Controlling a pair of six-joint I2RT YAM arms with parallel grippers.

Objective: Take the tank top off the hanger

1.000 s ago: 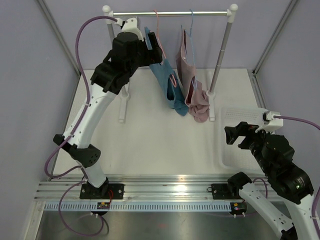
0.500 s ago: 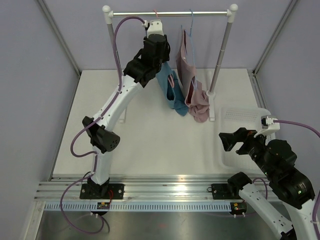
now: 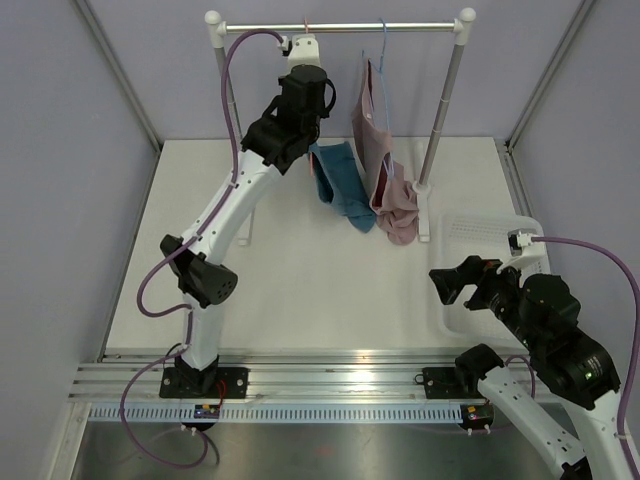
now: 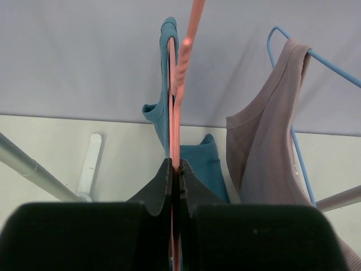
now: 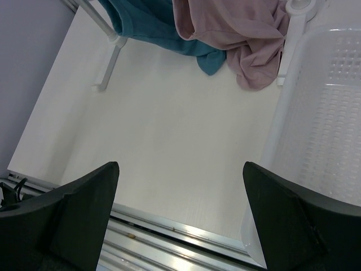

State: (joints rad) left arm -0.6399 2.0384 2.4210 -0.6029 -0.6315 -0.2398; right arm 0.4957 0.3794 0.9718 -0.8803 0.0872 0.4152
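While the tank top [image 4: 198, 164] hangs on the hanger [image 4: 174, 113], the left gripper [image 4: 175, 167] clamps its wire. Well apart, the right gripper [image 5: 180, 169] gapes empty.

White table [image 3: 300, 270] carries a clothes rack [image 3: 340, 27] and perforated tray [image 3: 478, 235].

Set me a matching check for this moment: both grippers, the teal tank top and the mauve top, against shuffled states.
Things:
1. left gripper
2. right gripper
3. tank top
4. mauve top

States:
A. hangs on the light blue hanger
B. open above the table
C. hangs on the pink hanger
D. shut on the pink hanger's wire

Pairs: 1-D, 2-B, 3-C, 4-A
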